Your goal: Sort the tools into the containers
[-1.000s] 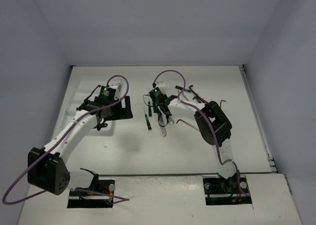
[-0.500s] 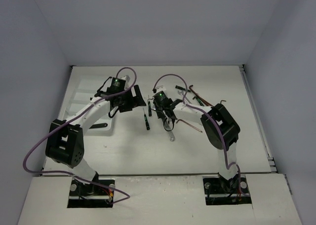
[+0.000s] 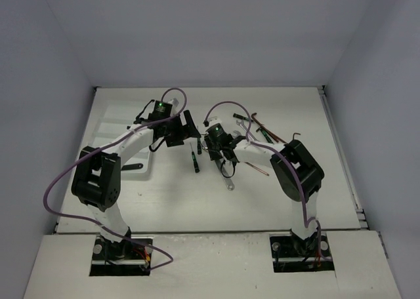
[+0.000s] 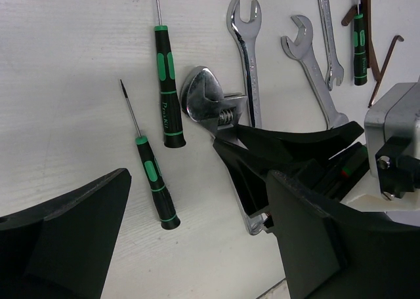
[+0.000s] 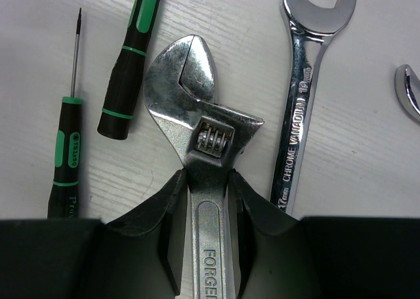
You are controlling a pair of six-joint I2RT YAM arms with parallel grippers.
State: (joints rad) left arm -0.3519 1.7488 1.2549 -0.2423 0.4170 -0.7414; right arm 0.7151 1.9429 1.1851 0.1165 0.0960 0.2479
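My right gripper [image 3: 221, 156] [image 5: 207, 193] is shut on the neck of a silver adjustable wrench [image 5: 187, 82] [image 4: 205, 101], low over the table, its handle end pointing toward me [image 3: 230, 184]. My left gripper [image 3: 188, 131] [image 4: 197, 246] is open and empty, just left of it, over two green-black screwdrivers [image 4: 168, 82] [image 4: 155, 181] [image 3: 195, 159]. Silver wrenches [image 4: 249, 56] [image 4: 310, 73] [image 5: 303, 102] lie right of the adjustable wrench. Dark hex keys [image 3: 266, 130] [image 4: 384, 61] and another screwdriver [image 4: 358, 40] lie further right. The white tray [image 3: 105, 130] is at the left, partly hidden by the left arm.
A dark tool handle [image 3: 134, 167] lies at the tray's near right edge. One hex key [image 3: 252, 164] lies beside the right forearm. The two grippers are close together mid-table. White walls enclose the table at the back and sides.
My left arm has swung right from over the tray to the screwdrivers beside the right gripper. My right gripper, still on the adjustable wrench, has shifted slightly right and nearer.
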